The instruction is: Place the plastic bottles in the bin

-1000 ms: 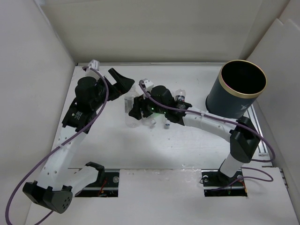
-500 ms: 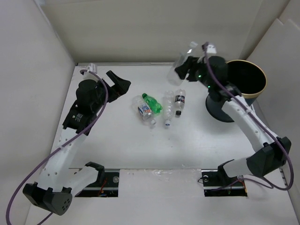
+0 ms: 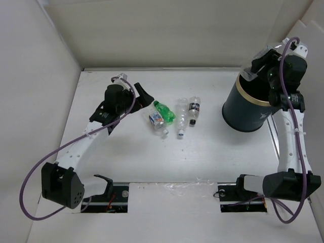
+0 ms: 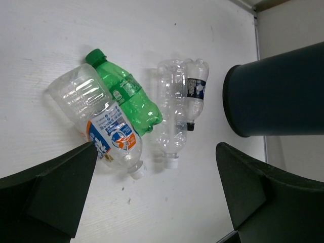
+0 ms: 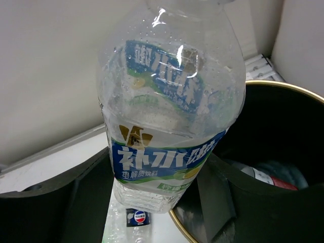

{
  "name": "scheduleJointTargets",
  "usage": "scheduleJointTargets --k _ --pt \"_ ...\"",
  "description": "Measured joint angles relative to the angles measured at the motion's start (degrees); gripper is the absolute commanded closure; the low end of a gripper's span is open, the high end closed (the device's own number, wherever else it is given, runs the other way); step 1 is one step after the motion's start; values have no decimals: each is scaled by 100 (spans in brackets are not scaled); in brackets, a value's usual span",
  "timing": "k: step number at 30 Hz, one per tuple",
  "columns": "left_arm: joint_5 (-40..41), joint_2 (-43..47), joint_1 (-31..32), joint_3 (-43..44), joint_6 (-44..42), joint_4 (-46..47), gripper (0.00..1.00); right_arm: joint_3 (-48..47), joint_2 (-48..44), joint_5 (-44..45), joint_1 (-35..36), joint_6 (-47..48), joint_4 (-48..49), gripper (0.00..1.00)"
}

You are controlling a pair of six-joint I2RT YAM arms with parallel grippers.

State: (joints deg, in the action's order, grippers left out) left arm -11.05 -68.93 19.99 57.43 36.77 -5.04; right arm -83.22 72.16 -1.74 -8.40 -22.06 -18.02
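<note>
We see one clear water bottle point(image 5: 169, 116) w/ a blue-and-green label clamped in the R gripper point(image 3: 261, 65), held up at the rim of the bin point(image 3: 250, 109). The wrist view shows a dark finger point(image 5: 81, 202) on each side of its lower body. The bin's gold rim and black inside sit just behind it to the right. Whether it hangs fully over the opening, we can't tell. Down inside the bin we make out a red-labelled bottle point(image 5: 271, 178), partly hidden. What lies beside it is too dim to name.

Four more bottles lie on their sides on the white table point(image 3: 152, 162), left of the bin and well apart from it:
- The green bottle point(image 3: 165, 112) touches the blue-and-orange-label bottle point(image 3: 157, 120), and the two are nearly parallel, side by side.
- Just right of that pair lies the plain clear bottle point(image 3: 181, 117), white cap toward the arm bases.
- The black-label bottle point(image 3: 193, 109) lies alongside the plain clear one, touching it, black cap toward the bases too.

The L gripper point(image 3: 143, 92) hangs near the green bottle on its left — fingers spread wide, nothing btw. them. In its wrist view all four bottles and the bin's dark wall show past the fingers.
</note>
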Motion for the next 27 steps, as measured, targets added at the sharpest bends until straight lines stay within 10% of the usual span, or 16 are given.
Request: scheduleJointTargets --k 1,3,4,15,27 --pt "-46 -87 15 -33 0 39 0 0 4 103 0 -4 -37 83" --pt "-138 -271 17 -63 -2 90 0 0 52 476 9 -50 -197 15" --pt "-173 -369 17 -68 -2 98 0 2 79 691 11 -109 -282 0" --pt "-70 -713 17 -70 229 -138 0 -247 151 2100 -15 -507 -1189 0" --pt "208 -2190 282 442 907 -715 0 669 -319 509 -15 -590 -697 0"
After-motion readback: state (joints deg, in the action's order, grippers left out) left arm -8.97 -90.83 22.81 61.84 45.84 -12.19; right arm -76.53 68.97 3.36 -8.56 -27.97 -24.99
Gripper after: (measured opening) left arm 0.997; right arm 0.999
